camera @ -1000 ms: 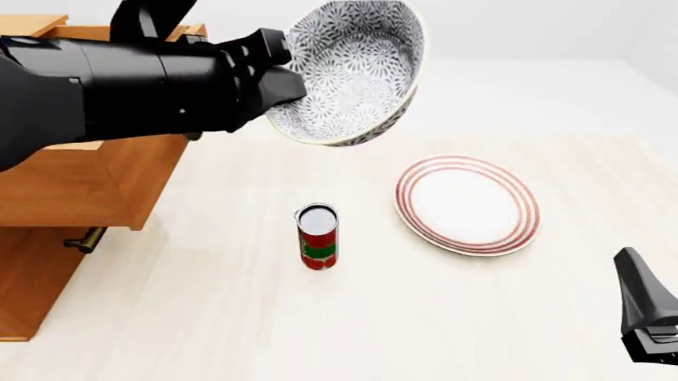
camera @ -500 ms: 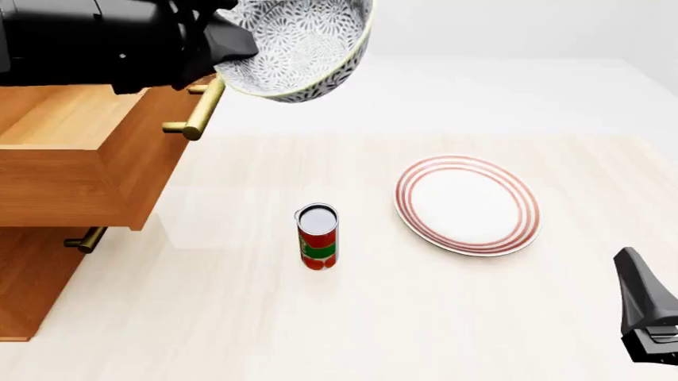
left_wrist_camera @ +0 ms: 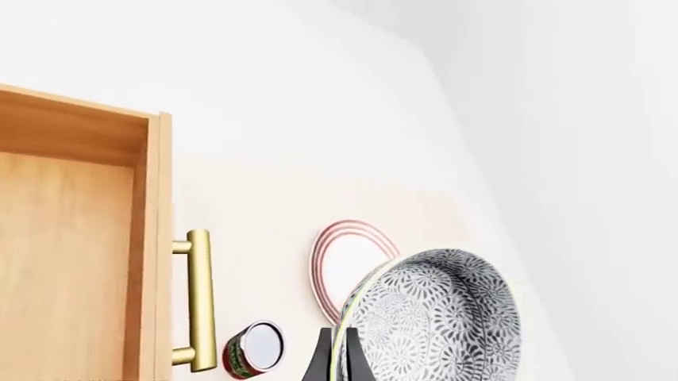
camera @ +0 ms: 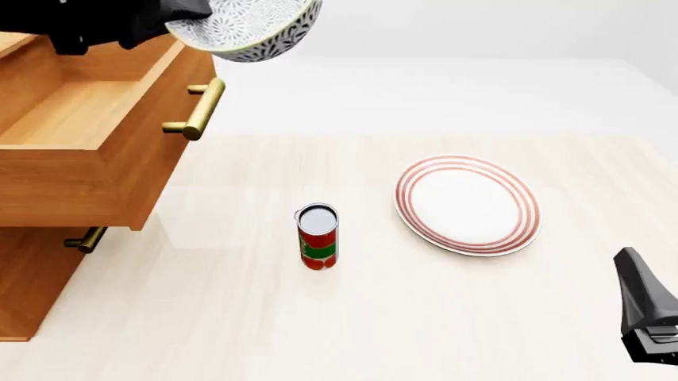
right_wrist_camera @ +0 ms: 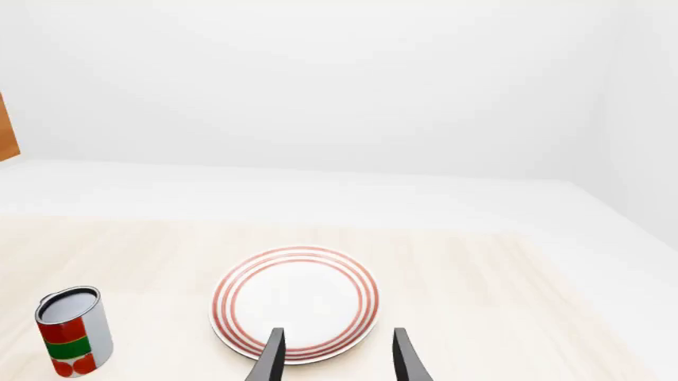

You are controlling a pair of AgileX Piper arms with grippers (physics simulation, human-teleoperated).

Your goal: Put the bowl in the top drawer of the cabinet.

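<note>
In the front view the upper frame edge cuts off most of the round white bowl with its dark blue-grey lacy pattern (camera: 249, 28), and of the black left gripper (camera: 175, 16) beside it. The orange-brown wooden cabinet (camera: 32, 278) runs off the left edge. Only part of the black right gripper (camera: 646, 317) shows at the near right corner

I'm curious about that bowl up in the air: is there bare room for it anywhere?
The open top drawer shows a bare wooden floor. Bare tabletop lies nearer the camera than the can and plate, and beyond them too. Only a narrow strip separates those two.
</note>
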